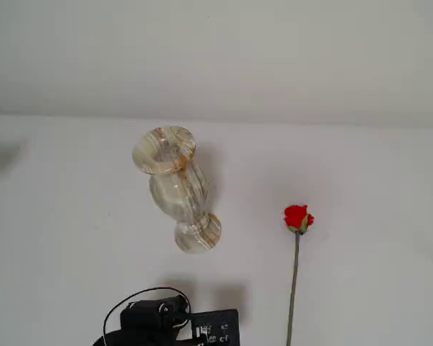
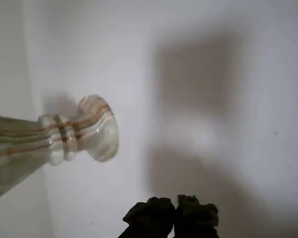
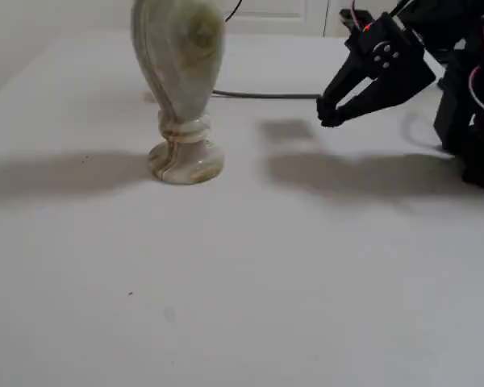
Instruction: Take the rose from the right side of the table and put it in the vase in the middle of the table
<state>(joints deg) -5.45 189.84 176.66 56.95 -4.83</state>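
Observation:
The rose lies flat on the white table (image 1: 72,238) at the right of a fixed view, its red bloom (image 1: 297,217) away from the camera and its thin stem (image 1: 294,288) running to the bottom edge. The marbled vase (image 1: 175,187) stands upright in the middle; its foot shows in the wrist view (image 2: 97,129) and its body in another fixed view (image 3: 180,72). My gripper (image 3: 329,111) hangs above the table, right of the vase, shut and empty. Its closed fingertips (image 2: 154,215) show at the bottom of the wrist view. The rose is out of the wrist view.
The arm's black body (image 1: 202,328) sits at the bottom edge of a fixed view, left of the rose. The rose's dark stem runs along the table behind the vase. The arm base with red wires (image 3: 476,105) stands at the right.

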